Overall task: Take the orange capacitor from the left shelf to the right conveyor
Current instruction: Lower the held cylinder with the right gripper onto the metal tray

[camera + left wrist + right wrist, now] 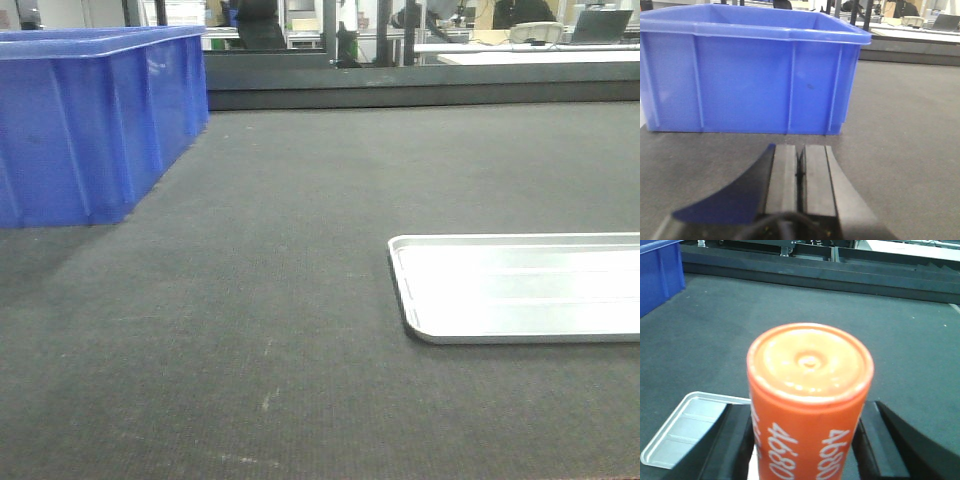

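Dark grey textured fabric covers the wide counter [250,330], the belt of the right conveyor, and it fills most of every view we have. On its left stands a blue plastic bin [90,130], and toward the right edge of the front view lies a shallow silver tray [520,290], well apart from the bin. Behind the belt we see a dark rail [400,95] and, blurred beyond it, frames and desks. Our left gripper [800,172] points at the near wall of the bin from just in front of it; its two dark fingers [782,175] are pressed together with only a thin seam between them and nothing in it. Our right gripper [807,450] has a finger on either side of the orange capacitor [810,385] and holds it upright, flat top toward the camera, the white "4680" running up its side. The capacitor is above the belt, with a corner of the tray showing below and to its left in the right wrist view; we cannot tell whether its base touches anything.
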Robot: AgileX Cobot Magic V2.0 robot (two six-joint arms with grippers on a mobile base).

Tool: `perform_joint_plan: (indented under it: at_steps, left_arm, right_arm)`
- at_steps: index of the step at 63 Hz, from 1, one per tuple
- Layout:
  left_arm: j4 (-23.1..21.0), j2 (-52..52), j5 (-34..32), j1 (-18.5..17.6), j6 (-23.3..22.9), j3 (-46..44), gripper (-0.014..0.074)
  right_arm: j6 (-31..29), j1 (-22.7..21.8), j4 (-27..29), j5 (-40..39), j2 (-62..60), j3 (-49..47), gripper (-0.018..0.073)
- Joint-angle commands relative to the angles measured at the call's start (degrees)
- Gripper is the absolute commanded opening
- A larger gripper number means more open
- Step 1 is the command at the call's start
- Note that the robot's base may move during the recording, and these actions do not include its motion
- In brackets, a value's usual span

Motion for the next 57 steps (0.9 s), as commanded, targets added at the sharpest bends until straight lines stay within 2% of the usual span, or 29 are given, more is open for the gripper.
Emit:
perform_joint_plan:
  at_steps: [1,57]
  left_arm:
    - [0.0,-1.1,-5.0,-0.3,0.0,-0.3,-0.0105]
    - [0.0,-1.1,-5.0,-0.3,0.0,-0.3,-0.0105]
  right_arm:
    - [-0.5,-0.2,-0.5,-5.3,0.9,-1.5,0.0058]
    - [-0.5,-0.2,0.0,-7.2,2.2,-1.8,0.0058]
